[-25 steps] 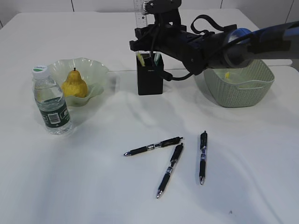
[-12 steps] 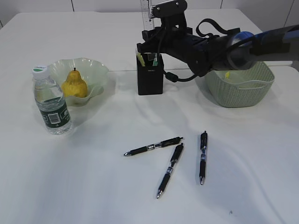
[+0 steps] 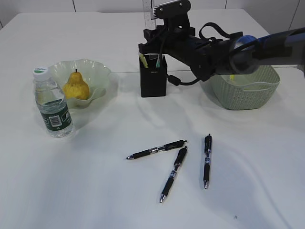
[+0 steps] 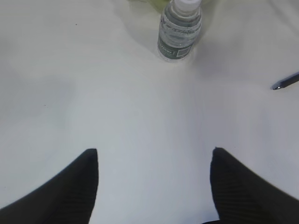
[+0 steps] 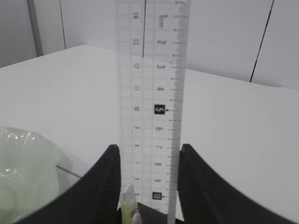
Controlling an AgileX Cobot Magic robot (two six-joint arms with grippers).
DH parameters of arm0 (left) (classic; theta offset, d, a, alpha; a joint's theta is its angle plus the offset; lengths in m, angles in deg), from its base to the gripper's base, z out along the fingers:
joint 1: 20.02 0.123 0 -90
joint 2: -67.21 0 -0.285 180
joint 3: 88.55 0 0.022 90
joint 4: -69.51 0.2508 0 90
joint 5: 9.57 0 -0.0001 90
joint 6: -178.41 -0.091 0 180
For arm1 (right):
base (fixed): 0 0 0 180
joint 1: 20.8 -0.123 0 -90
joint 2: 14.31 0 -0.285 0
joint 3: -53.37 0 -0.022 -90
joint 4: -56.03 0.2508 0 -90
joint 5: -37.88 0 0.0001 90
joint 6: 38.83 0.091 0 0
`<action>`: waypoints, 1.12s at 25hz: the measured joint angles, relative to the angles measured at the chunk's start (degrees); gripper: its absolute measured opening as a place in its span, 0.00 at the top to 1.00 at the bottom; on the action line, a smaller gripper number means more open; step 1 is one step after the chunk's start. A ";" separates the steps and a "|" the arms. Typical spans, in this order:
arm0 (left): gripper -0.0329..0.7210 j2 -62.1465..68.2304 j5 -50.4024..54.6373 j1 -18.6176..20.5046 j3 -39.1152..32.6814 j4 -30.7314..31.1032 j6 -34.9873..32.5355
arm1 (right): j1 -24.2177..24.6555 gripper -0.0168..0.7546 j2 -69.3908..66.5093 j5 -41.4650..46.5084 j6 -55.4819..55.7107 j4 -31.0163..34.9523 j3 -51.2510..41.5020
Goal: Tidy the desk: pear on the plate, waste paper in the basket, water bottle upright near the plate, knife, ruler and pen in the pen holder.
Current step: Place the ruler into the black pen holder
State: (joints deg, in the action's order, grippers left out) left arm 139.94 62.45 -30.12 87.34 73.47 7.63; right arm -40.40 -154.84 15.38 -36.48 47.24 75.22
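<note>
My right gripper (image 3: 153,43) (image 5: 149,146) is shut on the clear ruler (image 3: 147,8) (image 5: 152,93) and holds it upright directly over the black pen holder (image 3: 153,78). A yellow-green handle (image 3: 143,59) (image 5: 128,205), apparently the knife, stands in the holder. Three black pens (image 3: 157,150) lie loose on the table in front. The pear (image 3: 76,86) sits on the green plate (image 3: 97,71), with the water bottle (image 3: 52,105) (image 4: 180,28) upright beside it. My left gripper (image 4: 154,150) hangs open over bare table, short of the bottle.
The green woven basket (image 3: 243,95) stands right of the pen holder, partly behind my right arm, with a yellowish scrap (image 3: 231,76) inside. A pen tip (image 4: 286,83) shows at the right edge of the left wrist view.
My right gripper has shifted slightly to the right with the ruler, settling over the pen holder. Nothing else has moved.
</note>
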 joint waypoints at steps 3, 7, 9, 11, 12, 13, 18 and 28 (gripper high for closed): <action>0.26 0.00 0.00 0.00 0.00 -0.04 0.00 | 0.00 0.57 -1.04 -0.43 -0.22 0.00 0.57; 0.26 0.00 0.00 0.00 0.00 -0.17 0.00 | 0.00 0.57 -2.63 -0.43 -0.22 0.00 1.95; 0.26 0.00 0.00 0.00 0.00 -0.17 0.00 | 0.00 0.57 -3.00 -0.33 -0.31 0.00 2.08; 0.26 0.00 0.00 0.00 0.00 -0.26 0.00 | 0.00 0.57 -3.12 -0.33 -0.34 0.00 2.08; 0.26 0.00 0.00 0.00 0.00 -0.26 0.00 | 0.00 0.57 -3.22 -0.11 -0.34 0.00 2.08; 0.26 0.00 0.00 0.00 0.00 -0.26 0.00 | 0.00 0.57 -3.22 -0.14 -0.34 0.00 2.08; 0.26 0.00 0.00 0.00 0.00 -0.26 0.00 | 0.00 0.57 -3.22 0.30 -0.34 0.00 2.08; 0.26 0.00 0.00 0.00 0.00 -0.26 0.00 | 0.00 0.57 -3.45 2.91 0.03 0.00 2.08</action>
State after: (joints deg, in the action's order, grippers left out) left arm 139.94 62.45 -30.12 87.34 73.21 7.63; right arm -40.40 -158.29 18.30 -36.46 47.24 77.30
